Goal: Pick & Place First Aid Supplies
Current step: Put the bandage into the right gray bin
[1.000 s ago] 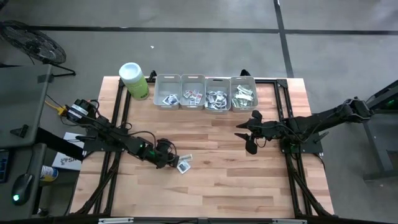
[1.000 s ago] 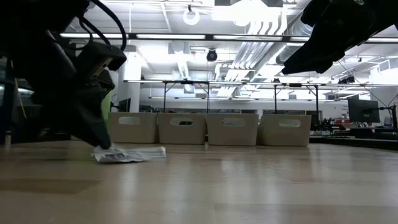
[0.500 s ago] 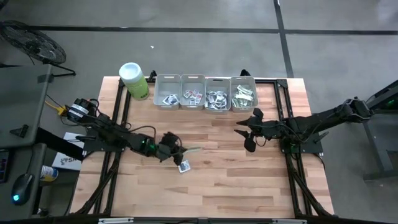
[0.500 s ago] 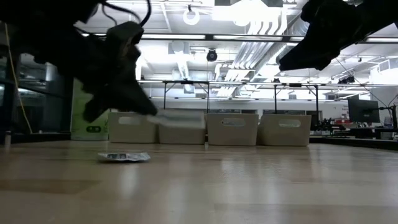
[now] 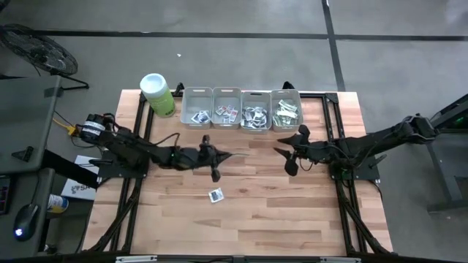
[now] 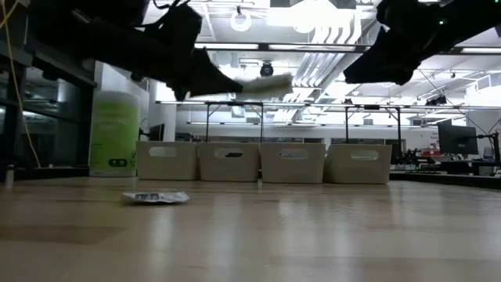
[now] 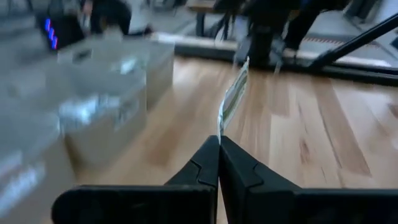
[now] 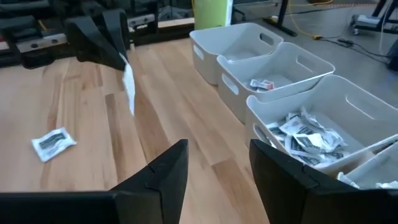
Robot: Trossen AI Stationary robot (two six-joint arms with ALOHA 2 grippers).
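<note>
Four grey bins (image 5: pixel 197 107) are standing in a row at the far edge. One lime-green canister (image 5: pixel 156 93) is standing left of them. One packet (image 5: pixel 215 195) is lying loose on the table (image 5: pixel 292 212); one green-and-white strip (image 5: pixel 235 154) is hanging in the left gripper (image 5: pixel 216 155).

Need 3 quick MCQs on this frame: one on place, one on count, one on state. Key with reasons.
1. Where does the loose white packet lie?
A. in a bin
B. on the bare tabletop, in front of the bins
C. on the canister's lid

2. How many grey bins stand in the row?
A. two
B. four
C. six

3. What is the left gripper doing?
A. shut on a green-and-white strip, lifted off the table
B. open and empty
C. pressing on the tabletop

Key: 1 B, the high view shows it alone on the wood. 2 B, four bins side by side in the high and low views. 3 A, the left wrist view shows the jaws pinched on the strip's end.
</note>
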